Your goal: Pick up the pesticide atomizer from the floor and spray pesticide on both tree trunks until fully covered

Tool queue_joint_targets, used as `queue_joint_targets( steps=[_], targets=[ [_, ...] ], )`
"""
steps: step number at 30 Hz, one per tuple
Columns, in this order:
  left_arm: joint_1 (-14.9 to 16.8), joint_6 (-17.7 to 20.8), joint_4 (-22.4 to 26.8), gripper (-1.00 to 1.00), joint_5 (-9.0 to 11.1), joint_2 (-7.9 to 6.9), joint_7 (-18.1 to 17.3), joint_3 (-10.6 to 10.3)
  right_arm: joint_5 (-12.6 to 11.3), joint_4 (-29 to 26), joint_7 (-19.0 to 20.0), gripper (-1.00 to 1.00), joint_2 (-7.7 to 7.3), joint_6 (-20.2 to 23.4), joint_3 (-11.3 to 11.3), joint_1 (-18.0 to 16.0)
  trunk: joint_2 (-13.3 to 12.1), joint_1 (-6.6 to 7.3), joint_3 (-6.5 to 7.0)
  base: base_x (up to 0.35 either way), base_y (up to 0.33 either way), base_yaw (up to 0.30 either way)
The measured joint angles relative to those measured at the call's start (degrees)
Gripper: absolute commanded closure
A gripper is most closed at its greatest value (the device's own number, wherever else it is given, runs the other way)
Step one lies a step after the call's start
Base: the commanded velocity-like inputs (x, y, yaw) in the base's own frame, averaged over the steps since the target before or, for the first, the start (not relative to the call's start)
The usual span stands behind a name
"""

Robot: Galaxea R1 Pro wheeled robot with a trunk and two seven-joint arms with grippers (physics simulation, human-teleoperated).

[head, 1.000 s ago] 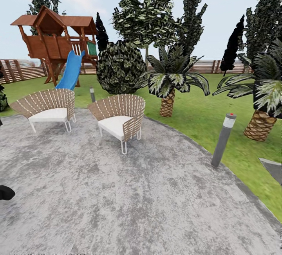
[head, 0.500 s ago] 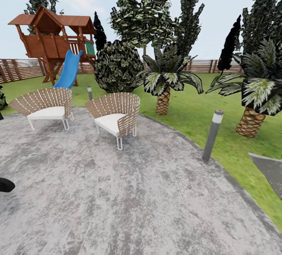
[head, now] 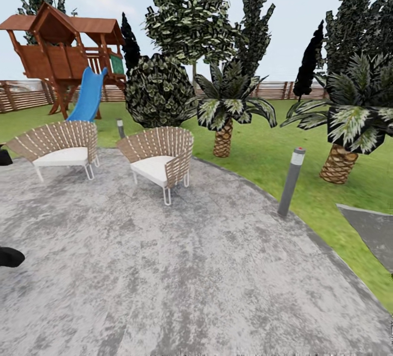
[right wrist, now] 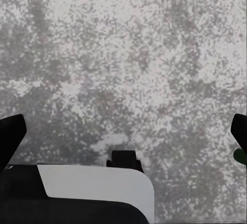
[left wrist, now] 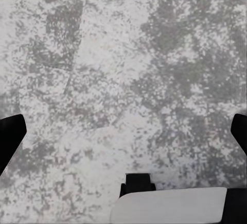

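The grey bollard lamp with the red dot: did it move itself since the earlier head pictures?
No. The bollard lamp stands at the same spot on the paving edge, by the grass; the whole picture slid left, so the camera turned.

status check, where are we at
Both pincers open over paving. No atomizer in sight. Chairs and bollard lamp ahead.

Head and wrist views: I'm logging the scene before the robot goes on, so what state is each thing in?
Left gripper: open, nothing held, over the grey paving.
Right gripper: open, nothing held, over the paving.
Left chair: upright, unoccupied.
Right chair: upright, unoccupied.
Near bollard lamp: upright at the paving's edge.
Far bollard lamp: upright.
Blue slide: leaning on the playhouse.
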State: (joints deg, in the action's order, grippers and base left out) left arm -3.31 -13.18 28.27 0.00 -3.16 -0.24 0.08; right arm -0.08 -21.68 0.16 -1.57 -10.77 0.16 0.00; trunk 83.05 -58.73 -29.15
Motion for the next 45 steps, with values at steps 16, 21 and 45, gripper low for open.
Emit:
queue_joint_targets(
  steps=[16, 21, 45],
  targets=[
    [0.01, -1.17, -0.14, -1.0, 0.09, 0.01, 0.03, 0.0, 0.0, 0.01, 0.0, -1.0, 0.0, -0.01, 0.0, 0.0, 0.0, 0.01, -0.96, -0.008, 0.042, -0.252],
    [0.01, -1.45, -0.15, -1.0, 0.15, 0.04, 0.07, 0.0, 0.0, 0.06, 0.0, -1.0, 0.06, -0.01, 0.0, 0.0, 0.0, 0.01, -1.27, 0.0, 0.001, -0.258],
    [0.02, -1.53, -0.17, -1.0, 0.08, 0.05, 0.01, 0.0, 0.0, 1.13, 0.0, -1.0, 0.08, -0.02, 0.0, 0.0, 0.01, 0.0, -2.75, -0.008, -0.238, -0.258]
  ],
)
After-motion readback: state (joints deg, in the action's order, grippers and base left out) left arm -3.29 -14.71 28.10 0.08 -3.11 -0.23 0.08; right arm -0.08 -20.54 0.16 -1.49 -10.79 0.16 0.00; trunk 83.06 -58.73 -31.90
